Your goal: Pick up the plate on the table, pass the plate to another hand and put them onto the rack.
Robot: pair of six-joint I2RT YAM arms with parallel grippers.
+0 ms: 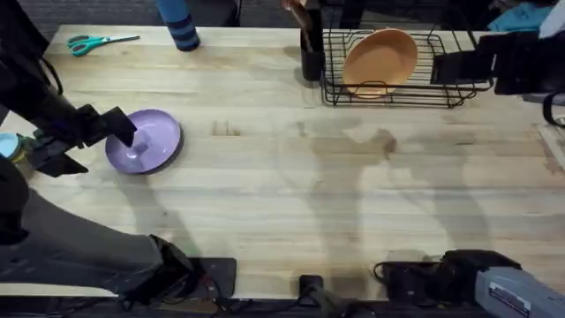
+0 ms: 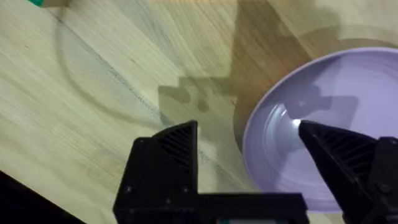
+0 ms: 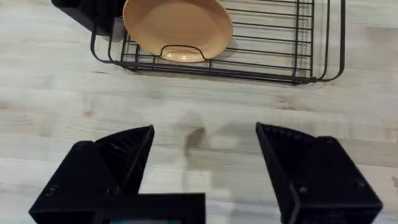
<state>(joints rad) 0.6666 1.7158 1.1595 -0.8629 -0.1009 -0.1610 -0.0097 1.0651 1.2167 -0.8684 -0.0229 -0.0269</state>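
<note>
The lavender plate lies flat on the table at the left. My left gripper is down at its left rim and open. In the left wrist view one black finger hangs over the plate and the other stands over bare wood, so the rim lies between them, with the left gripper not closed on it. The black wire rack stands at the back right. My right gripper hovers by the rack's right end, and the right gripper is open and holds nothing.
An orange plate leans upright in the rack, also the orange plate in the right wrist view. A black cutlery holder is at the rack's left end. Teal scissors and a blue bottle sit at the back left.
</note>
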